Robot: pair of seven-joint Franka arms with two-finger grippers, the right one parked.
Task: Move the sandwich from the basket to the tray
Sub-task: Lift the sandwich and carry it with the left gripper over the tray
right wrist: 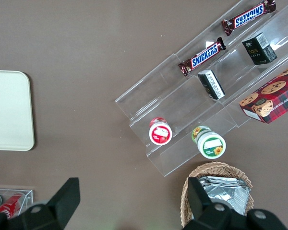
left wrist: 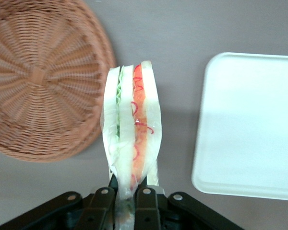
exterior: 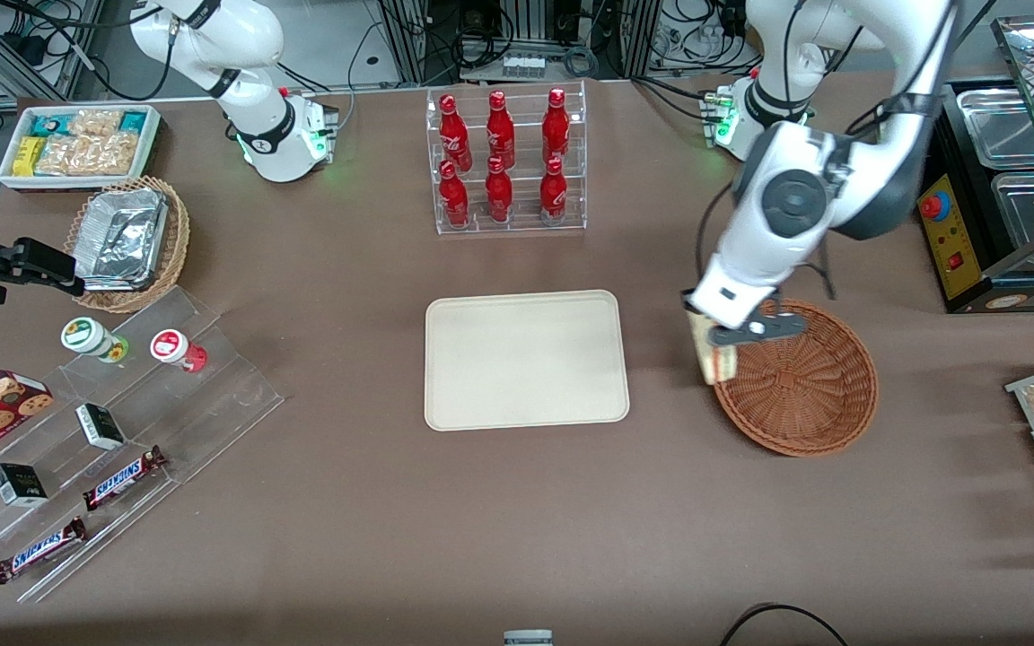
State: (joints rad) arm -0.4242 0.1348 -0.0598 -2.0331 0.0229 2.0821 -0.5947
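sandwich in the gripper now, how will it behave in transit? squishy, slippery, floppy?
The sandwich looks soft: the gripper pinches only one end, so the layers may compress there. It seems wrapped in clear film, so it could slip. It stands out past the fingers unsupported, between the basket and the tray, yet holds straight, so probably light, only mildly floppy.

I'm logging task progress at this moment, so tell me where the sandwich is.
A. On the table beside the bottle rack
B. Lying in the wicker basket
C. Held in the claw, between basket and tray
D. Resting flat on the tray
C: the claw is shut on the sandwich, which hangs above the table between the basket and the tray, touching neither.
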